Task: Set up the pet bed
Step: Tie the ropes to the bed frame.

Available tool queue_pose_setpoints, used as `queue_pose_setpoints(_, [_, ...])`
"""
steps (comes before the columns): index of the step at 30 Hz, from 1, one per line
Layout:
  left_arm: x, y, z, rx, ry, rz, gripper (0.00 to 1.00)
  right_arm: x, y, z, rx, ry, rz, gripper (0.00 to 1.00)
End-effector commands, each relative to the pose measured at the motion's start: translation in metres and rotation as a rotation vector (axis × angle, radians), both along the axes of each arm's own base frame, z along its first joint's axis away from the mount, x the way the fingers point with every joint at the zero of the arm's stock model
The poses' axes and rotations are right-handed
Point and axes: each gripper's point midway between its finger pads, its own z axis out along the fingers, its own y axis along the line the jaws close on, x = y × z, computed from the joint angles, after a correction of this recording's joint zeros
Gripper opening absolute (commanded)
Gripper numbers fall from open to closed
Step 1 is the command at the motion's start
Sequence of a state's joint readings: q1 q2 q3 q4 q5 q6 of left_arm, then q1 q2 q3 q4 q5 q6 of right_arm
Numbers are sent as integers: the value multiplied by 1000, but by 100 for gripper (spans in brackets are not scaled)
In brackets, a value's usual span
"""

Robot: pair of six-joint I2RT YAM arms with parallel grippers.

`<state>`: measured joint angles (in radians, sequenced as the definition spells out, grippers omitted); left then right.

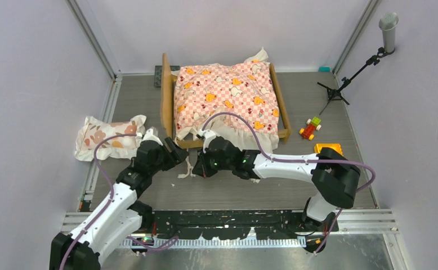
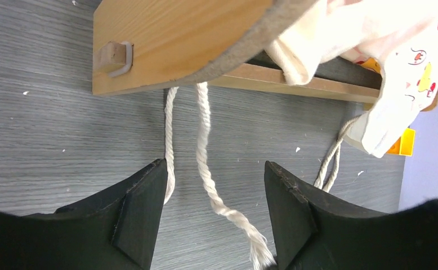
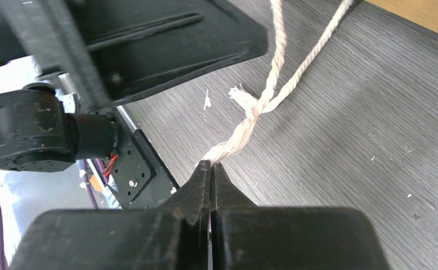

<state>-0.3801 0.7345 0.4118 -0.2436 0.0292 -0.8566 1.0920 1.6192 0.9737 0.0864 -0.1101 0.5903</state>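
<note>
The pet bed (image 1: 166,95) stands at the back middle, its tan wooden frame (image 2: 171,45) covered by the pink-checkered sheet (image 1: 225,93). White tie cords (image 2: 202,140) hang from the sheet's near left corner onto the table. My left gripper (image 2: 214,169) is open just in front of that corner, with one frayed cord running between its fingers to my right gripper and another beside the left finger. My right gripper (image 3: 211,164) is shut on the end of a twisted cord (image 3: 262,107), which crosses a second strand a little beyond the tips. Both grippers (image 1: 178,153) (image 1: 197,167) sit close together.
A floral ruffled pillow (image 1: 107,136) lies left of the bed. Right of the bed are a small brick toy (image 1: 311,128) and a yellow block (image 1: 328,148). A microphone stand (image 1: 340,84) is at the back right. Walls close in both sides.
</note>
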Motion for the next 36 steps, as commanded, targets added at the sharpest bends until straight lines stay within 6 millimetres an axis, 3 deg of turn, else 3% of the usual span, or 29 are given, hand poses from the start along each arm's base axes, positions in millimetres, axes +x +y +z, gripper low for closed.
queue_pose_setpoints(1, [13, -3, 2, -21, -25, 28, 65, -4, 7, 41, 134, -32, 24, 1])
queue_pose_setpoints(8, [23, -9, -10, -32, -3, 30, 62, -7, 6, 48, 151, -31, 34, 1])
queue_pose_setpoints(13, [25, -10, -12, -30, -5, 28, 47, -6, 5, 46, 144, -35, 26, 1])
queue_pose_setpoints(18, [25, -4, -19, 6, 5, 45, 28, -2, 1, 37, 121, -32, 8, 1])
queue_pose_setpoints(26, [25, 6, -31, 69, 23, 67, 9, 3, -2, 27, 96, -24, 3, 1])
queue_pose_setpoints(31, [25, 12, -36, 94, 37, 90, 3, 9, -6, 18, 65, -28, -15, 1])
queue_pose_setpoints(36, [24, 23, -36, 136, 43, 134, 0, 23, -9, -5, -10, -29, -40, 1])
